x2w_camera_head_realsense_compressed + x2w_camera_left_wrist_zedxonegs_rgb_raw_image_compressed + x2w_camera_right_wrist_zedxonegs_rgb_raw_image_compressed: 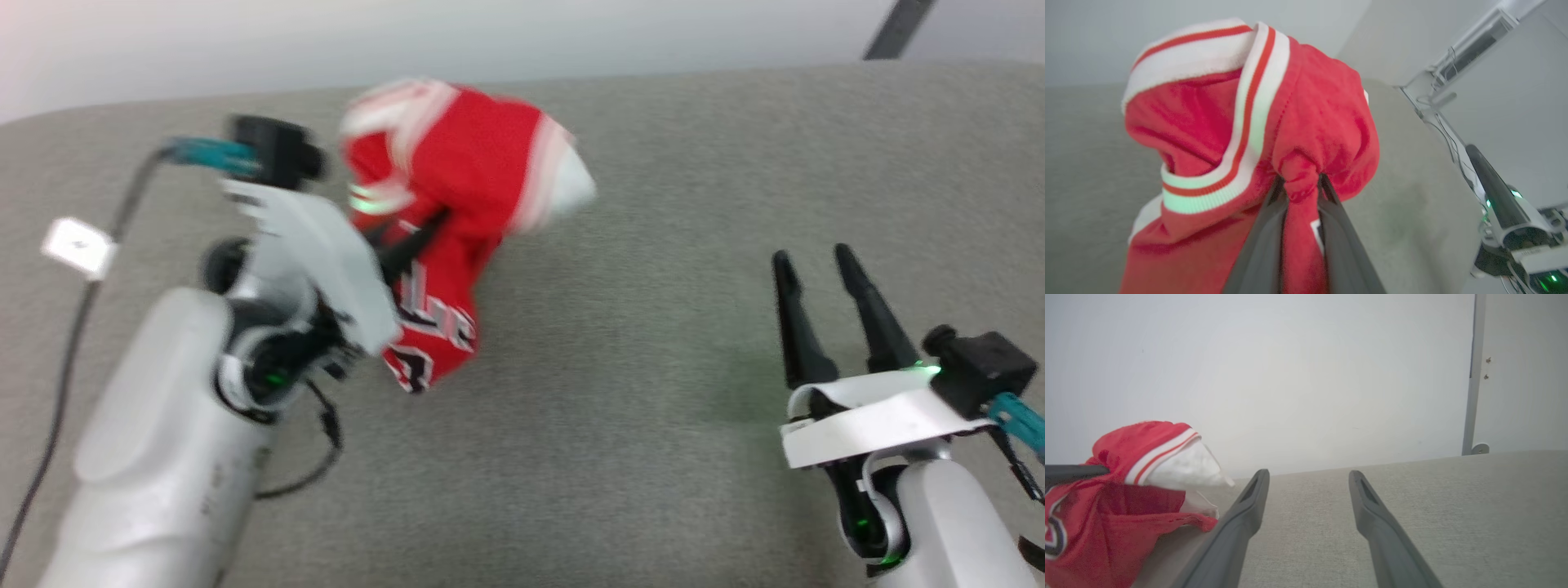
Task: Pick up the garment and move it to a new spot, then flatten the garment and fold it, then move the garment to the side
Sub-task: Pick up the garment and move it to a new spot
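The red garment (461,175) with white striped trim hangs bunched in the air at the upper middle of the head view, its black lettering drooping toward the grey surface. My left gripper (420,237) is shut on a fold of it; in the left wrist view the two dark fingers pinch red cloth of the garment (1306,134) at the left gripper (1301,181). My right gripper (812,261) stands open at the lower right, apart from the shirt, nothing between its fingers. In the right wrist view the right gripper (1308,475) is open, with the garment (1133,486) off to its left.
A grey fabric-covered surface (637,392) spreads under both arms, ending at a pale wall behind. A dark cable with a white tag (77,245) runs along the left arm. A grey vertical strip (1471,375) runs down the wall at the right.
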You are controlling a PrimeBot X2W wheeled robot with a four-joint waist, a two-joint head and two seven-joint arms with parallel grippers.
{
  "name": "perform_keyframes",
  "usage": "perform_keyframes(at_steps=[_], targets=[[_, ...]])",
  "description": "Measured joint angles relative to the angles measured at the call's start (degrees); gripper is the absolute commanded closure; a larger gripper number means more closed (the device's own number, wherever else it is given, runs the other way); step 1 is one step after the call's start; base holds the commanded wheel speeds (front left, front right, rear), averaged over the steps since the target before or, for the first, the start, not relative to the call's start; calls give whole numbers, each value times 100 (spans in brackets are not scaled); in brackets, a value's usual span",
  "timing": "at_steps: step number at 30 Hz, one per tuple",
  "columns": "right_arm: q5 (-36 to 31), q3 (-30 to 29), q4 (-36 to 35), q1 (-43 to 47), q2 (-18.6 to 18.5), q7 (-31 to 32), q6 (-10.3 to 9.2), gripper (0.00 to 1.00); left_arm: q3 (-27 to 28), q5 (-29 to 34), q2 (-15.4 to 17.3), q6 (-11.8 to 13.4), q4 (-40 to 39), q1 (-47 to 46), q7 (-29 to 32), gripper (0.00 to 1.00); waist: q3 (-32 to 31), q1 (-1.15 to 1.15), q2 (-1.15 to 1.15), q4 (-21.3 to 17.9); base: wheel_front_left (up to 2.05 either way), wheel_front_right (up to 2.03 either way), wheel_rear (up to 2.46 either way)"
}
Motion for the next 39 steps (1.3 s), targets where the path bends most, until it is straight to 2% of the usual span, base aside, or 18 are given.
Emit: perform_keyframes(at_steps=[4, 7, 12, 17, 25, 33, 34, 35, 37, 39], targets=[[49, -333, -135, 88, 54, 0, 0, 0, -566, -254, -77, -1, -535, 68, 722, 100, 101, 0, 0, -305, 0, 0, 0], [105, -514, -238, 98, 123, 0, 0, 0, -861, -176, -179, 0, -457, -19, 966, 100, 207, 0, 0, -530, 0, 0, 0], [307, -601, -293, 100, 208, 0, 0, 0, -1187, -89, -430, 0, 218, -396, 1085, 100, 418, 0, 0, -937, 0, 0, 0], [732, -628, -313, 93, 223, 0, -1, 0, -1316, -40, -544, 0, 1183, -897, 916, 100, 659, 0, 0, -1361, 0, 0, 0], [1126, -557, -307, 68, 224, 0, -1, 0, -1830, 157, -454, -25, 2383, -1539, 886, 100, 1027, 0, 0, -1969, 0, 0, 0], [1223, -504, -315, 36, 225, 0, -1, 0, -2350, -9, -291, -73, 2725, -1983, 1210, 100, 1327, 0, 0, -2265, 0, 0, 0], [1222, -505, -319, 32, 226, 0, -1, 0, -2401, -36, -286, -77, 2721, -2022, 1207, 86, 1346, 0, 0, -2262, 0, 0, 0], [1215, -509, -322, 21, 226, 0, -1, 0, -2463, -54, -285, -77, 2706, -2047, 1166, 64, 1357, 0, 0, -2245, 0, 0, 0], [1145, -514, -335, -27, 226, 0, -1, 0, -2576, -98, -281, -77, 2657, -2067, 977, 0, 1369, 0, 0, -2188, 0, 0, 0], [1062, -532, -339, -32, 231, 0, -1, 0, -2704, -148, -287, -77, 2607, -2084, 778, 0, 1362, 0, 0, -2109, 0, 0, 0]])
